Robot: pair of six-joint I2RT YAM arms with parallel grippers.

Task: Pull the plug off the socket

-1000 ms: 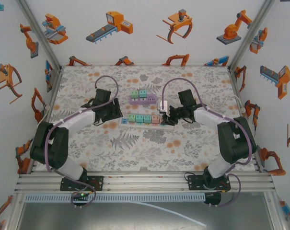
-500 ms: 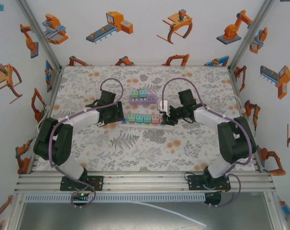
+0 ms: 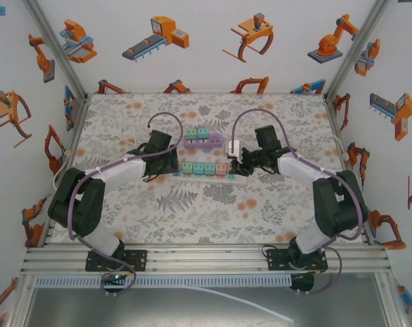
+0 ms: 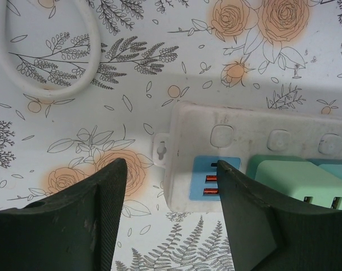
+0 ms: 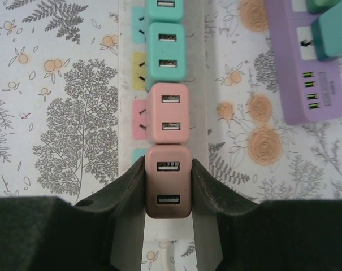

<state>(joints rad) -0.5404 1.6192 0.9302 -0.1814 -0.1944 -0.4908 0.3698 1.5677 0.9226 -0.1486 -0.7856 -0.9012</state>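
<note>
Right gripper [image 5: 168, 165] clenches the brown two-port plug [image 5: 168, 183]; left gripper [image 4: 171, 165] gapes.

I read the end plug [image 5: 168, 192] between the right end effector [image 5: 168, 164] fingers, lifted just off the power strip [image 5: 200, 68]. Further plugs [image 5: 167, 116] line up ahead, with a second strip [image 5: 306, 73] ahead-right.

I count two strips: white strip [image 4: 255, 132] with one green plug, two teal plugs [image 3: 198, 167], one pink plug [image 5: 167, 113], one brown plug [image 5: 168, 182] lifted just off it; purple strip [image 5: 306, 84], two green plugs [image 3: 191, 133].
</note>
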